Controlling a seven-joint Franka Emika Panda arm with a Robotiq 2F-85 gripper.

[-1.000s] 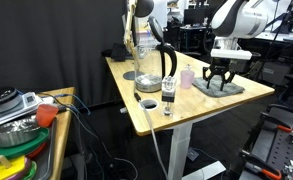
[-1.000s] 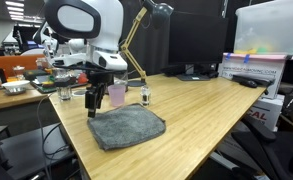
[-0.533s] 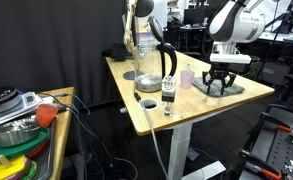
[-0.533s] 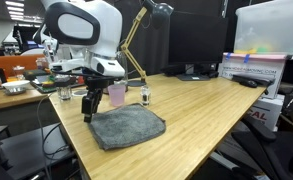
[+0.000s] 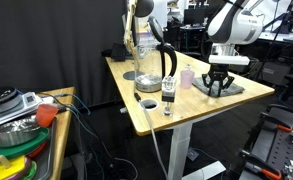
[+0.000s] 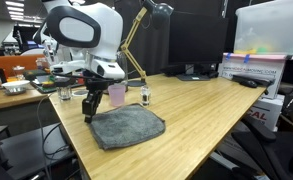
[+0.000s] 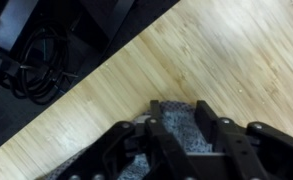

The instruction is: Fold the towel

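In an ext. view: gripper (image 5: 218,87) lowered onto towel (image 5: 236,88), fingertips at or just above the cloth; grey-green cloth flat on table (image 5: 156,115), spread under gripper and out to both sides of it. Pink cup (image 5: 187,76) just beside gripper, off towel's edge; black kettle (image 5: 166,62) further out past the cup, small bottle (image 5: 168,95) near table's front edge, well apart from gripper. In an ext. view from opposite side: gripper (image 6: 89,112) at far corner of towel (image 6: 128,128), tips down at cloth level; most of the cloth runs away from gripper toward table (image 6: 206,110) middle, one edge near table's rim. Pink cup (image 6: 116,95) just behind gripper, apart from cloth; small glass (image 6: 145,97) a bit beyond the cup. Wrist view: gripper (image 7: 184,125) w/ both fingers (image 7: 208,122) straddling a corner of towel (image 7: 172,110), cloth lying between them, wood of table (image 7: 226,50) beyond the tips, table edge running diagonally, cables (image 7: 36,70) on floor past it. Jaws partway apart w/ cloth in the gap; can't tell whether cloth is pinched or just lying between them.
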